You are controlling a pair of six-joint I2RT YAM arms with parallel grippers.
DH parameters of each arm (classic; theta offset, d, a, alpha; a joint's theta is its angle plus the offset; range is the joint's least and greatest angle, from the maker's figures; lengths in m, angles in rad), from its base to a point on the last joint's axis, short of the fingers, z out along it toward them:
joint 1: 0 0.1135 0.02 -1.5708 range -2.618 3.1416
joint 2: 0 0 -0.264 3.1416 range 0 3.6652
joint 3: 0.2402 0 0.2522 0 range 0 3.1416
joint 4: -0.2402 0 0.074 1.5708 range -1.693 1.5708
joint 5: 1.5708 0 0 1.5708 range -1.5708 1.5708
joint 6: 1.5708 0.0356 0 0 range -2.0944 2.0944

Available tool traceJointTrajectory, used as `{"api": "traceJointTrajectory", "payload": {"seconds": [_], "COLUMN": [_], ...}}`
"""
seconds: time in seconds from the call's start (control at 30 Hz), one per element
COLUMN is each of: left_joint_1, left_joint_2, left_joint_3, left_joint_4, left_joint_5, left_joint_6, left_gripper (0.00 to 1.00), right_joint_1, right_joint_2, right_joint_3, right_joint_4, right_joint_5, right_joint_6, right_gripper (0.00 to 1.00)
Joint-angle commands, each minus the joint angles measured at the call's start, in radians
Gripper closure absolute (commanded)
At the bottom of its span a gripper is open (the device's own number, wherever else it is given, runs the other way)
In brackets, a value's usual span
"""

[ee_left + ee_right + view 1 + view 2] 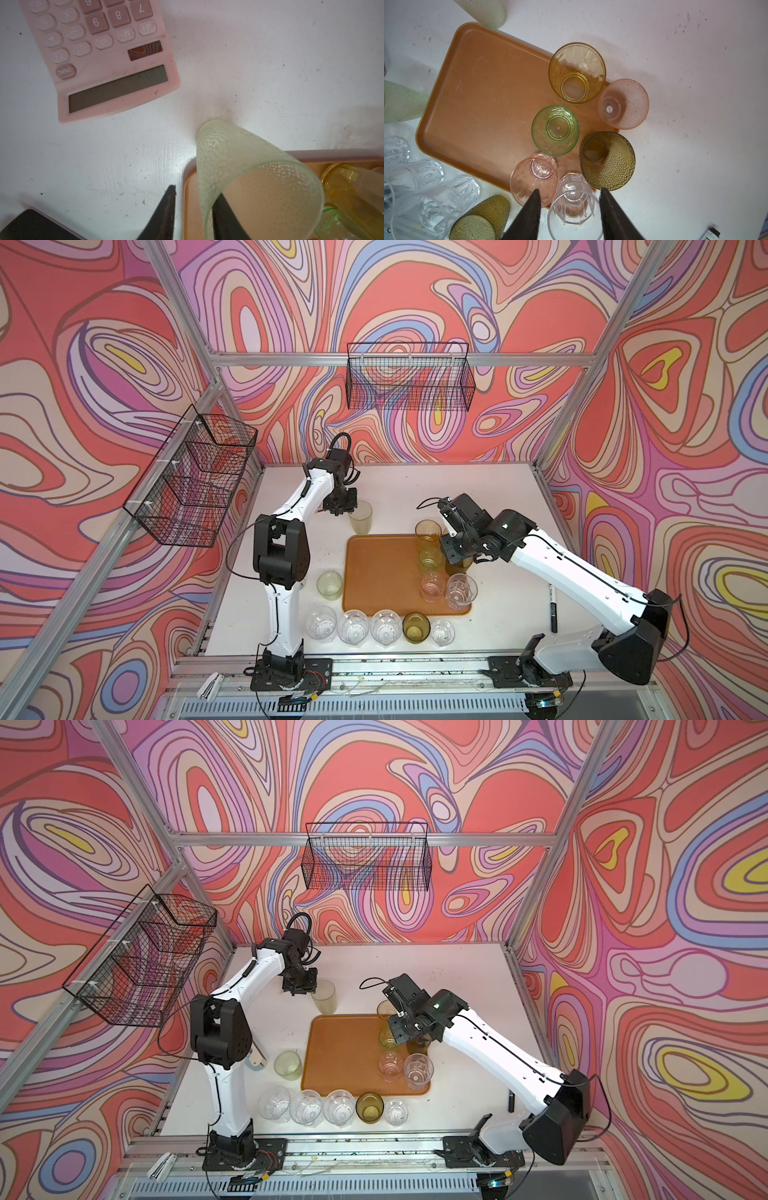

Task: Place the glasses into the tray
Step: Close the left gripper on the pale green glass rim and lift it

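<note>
The orange-brown tray [374,572] [340,1052] lies mid-table. Amber [428,531], green [430,558], pink [432,585], clear [461,591] and olive [607,160] glasses stand along its right side. A dotted pink glass [623,104] sits at that edge. My right gripper [571,190] hovers open above them. A tall frosted glass [360,517] [249,166] stands at the tray's far left corner. My left gripper [195,191] [343,510] straddles its wall, one finger inside and one outside, with a gap still showing. Several more glasses [352,626] line the table's front.
A short frosted green glass [329,584] stands left of the tray. A pink calculator [108,62] lies beyond the left gripper. A black marker [553,614] lies near the right arm. Black wire baskets hang on the back wall [409,377] and the left wall [195,477].
</note>
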Motion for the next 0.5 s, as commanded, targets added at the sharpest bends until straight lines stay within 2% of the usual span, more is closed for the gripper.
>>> {"api": "traceJointTrajectory", "payload": {"seconds": [0.0, 0.13, 0.47], "left_joint_1": [-0.003, -0.004, -0.017], "left_joint_2": [0.013, 0.018, 0.032], "left_joint_3": [0.029, 0.039, 0.077], "left_joint_4": [-0.019, -0.031, -0.066], "left_joint_5": [-0.015, -0.015, -0.025], "left_joint_6": [-0.007, -0.004, 0.0], "left_gripper": [0.75, 0.81, 0.89], "right_joint_1": [0.007, 0.007, 0.007], "right_joint_2": [0.008, 0.009, 0.006], "right_joint_3": [0.018, 0.018, 0.018], "right_joint_4": [-0.002, -0.004, -0.004], "right_joint_5": [0.003, 0.004, 0.004], "right_joint_6": [0.009, 0.011, 0.012], "right_gripper": [0.53, 0.54, 0.56]}}
